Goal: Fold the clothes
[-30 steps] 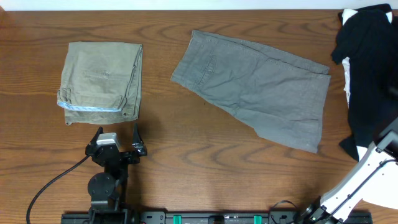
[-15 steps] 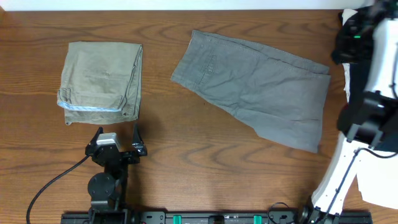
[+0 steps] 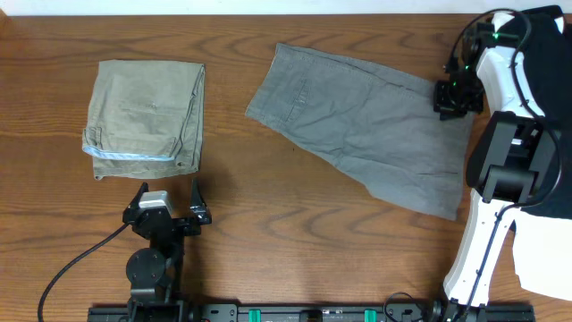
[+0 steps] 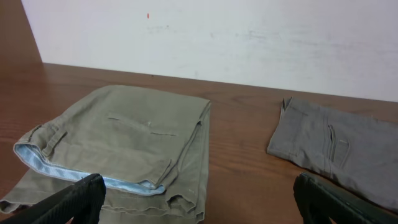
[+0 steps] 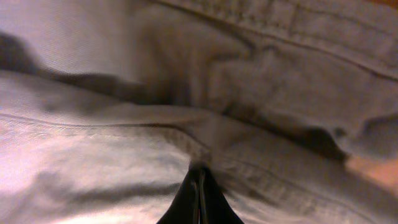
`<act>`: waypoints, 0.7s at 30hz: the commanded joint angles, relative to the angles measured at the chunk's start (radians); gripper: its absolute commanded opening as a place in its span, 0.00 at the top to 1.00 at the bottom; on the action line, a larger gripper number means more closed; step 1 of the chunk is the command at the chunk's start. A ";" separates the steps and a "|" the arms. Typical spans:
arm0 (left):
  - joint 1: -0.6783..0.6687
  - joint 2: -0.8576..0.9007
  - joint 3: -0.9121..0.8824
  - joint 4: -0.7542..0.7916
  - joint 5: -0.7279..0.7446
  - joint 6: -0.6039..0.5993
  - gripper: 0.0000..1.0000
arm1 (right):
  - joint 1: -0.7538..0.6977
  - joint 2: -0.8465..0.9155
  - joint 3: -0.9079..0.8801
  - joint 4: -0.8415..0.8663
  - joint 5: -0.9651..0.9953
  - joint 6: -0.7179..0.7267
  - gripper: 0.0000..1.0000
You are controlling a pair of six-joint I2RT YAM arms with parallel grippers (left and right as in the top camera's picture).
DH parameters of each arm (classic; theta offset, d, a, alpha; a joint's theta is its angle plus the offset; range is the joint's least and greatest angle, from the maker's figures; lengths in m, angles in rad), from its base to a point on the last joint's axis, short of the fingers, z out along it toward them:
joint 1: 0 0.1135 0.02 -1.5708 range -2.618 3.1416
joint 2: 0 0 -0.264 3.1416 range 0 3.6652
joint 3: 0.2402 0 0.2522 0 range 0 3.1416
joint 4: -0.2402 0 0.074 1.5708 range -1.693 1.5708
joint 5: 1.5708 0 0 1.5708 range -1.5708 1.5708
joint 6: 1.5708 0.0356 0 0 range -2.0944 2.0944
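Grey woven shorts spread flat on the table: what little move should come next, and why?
Probably open the right claw and nip the grey woven shorts' right edge. The claw sits shut over that edge with no cloth clearly pinched, and these shorts lie unfolded, whereas the olive-khaki shorts are folded.

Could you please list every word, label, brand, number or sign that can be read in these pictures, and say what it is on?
None: no text shows on the olive-khaki shorts, the grey shorts, the table or the wall.
The small red mark on the wall is too small to read as anything.
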 commanded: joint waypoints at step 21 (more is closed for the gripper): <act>-0.004 -0.007 -0.021 -0.034 -0.005 0.010 0.02 | 0.020 -0.003 -0.182 0.539 -0.079 -0.084 0.99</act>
